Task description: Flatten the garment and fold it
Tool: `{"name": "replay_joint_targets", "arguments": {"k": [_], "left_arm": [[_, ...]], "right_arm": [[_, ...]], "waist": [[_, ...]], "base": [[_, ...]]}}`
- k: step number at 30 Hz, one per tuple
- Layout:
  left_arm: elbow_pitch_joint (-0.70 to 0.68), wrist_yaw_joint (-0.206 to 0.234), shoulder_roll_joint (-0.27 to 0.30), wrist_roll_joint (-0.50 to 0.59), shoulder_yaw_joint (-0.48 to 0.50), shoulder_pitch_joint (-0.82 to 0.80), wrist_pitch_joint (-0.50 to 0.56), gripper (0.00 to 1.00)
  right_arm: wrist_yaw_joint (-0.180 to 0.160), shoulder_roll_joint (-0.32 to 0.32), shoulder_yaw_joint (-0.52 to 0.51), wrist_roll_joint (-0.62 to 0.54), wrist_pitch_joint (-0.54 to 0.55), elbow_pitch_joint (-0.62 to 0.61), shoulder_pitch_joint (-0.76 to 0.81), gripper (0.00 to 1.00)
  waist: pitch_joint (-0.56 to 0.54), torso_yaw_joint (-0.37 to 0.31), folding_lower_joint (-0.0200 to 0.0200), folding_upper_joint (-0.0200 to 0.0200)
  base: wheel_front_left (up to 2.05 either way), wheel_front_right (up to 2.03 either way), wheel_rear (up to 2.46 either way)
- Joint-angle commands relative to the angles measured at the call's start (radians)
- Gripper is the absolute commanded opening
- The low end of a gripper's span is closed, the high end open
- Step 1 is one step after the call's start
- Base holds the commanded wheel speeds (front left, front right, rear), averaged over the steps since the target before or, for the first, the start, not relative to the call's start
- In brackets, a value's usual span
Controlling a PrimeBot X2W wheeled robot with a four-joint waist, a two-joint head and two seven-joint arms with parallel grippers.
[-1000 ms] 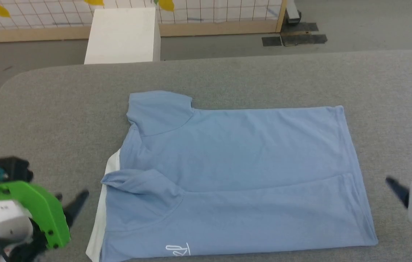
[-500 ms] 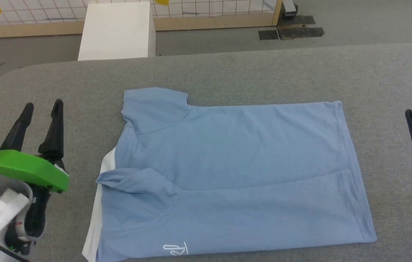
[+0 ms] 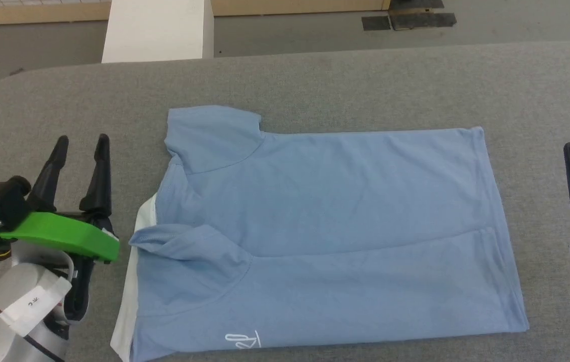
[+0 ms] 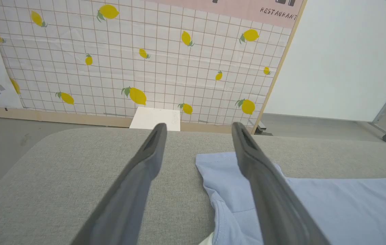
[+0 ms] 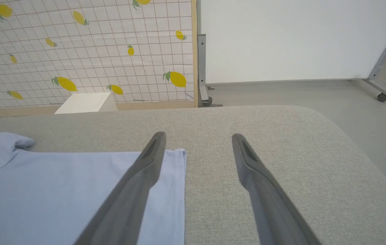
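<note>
We see the garment (image 3: pixel 325 236) lying across the grey table (image 3: pixel 365 80), collar (image 3: pixel 136 261) toward the robot's left, its near long side apparently folded over (the logo (image 3: pixel 244 342) sits at the near edge). The left gripper (image 3: pixel 83 138) hovers just beside the collar end and the right gripper (image 5: pixel 198 135) just off the hem (image 3: pixel 496 201), both with fingers spread and holding nothing. The risk, we judge: a pinch catching one layer only, or uneven pulls by the two arms, could drag the cloth, skew the fold and trap the rumpled near sleeve (image 3: pixel 189 251)
</note>
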Motion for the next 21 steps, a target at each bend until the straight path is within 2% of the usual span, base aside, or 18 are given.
{"name": "replay_joint_targets", "arguments": {"k": [1, 10, 16, 21], "left_arm": [[0.015, -0.013, -0.005, 0.017, -0.004, -0.025, -0.006, 1.0], [0.098, -0.066, -0.029, 0.01, -0.039, -0.123, 0.028, 1.0], [0.198, -0.125, -0.046, -0.014, -0.092, -0.346, 0.197, 1.0], [0.33, -0.154, -0.045, -0.033, -0.141, -0.587, 0.426, 1.0]], "right_arm": [[-0.001, 0.006, -0.002, -0.007, -0.012, 0.001, 0.007, 1.0], [-0.001, 0.024, -0.008, -0.021, -0.007, -0.017, -0.008, 1.0], [-0.001, 0.039, 0.001, -0.036, 0.011, -0.05, -0.035, 1.0], [-0.001, 0.059, 0.026, -0.057, 0.032, -0.086, -0.068, 1.0]], "waist": [[0.014, 0.006, 0.0, 0.0049], [0.06, 0.016, 0.0, 0.0049], [0.124, 0.008, 0.0, 0.0049], [0.197, -0.023, 0.0, 0.0049]], "base": [[0.0, 0.0, 0.0], [0.0, 0.0, 0.0], [0.0, 0.0, 0.0], [0.0, 0.0, 0.0]]}}
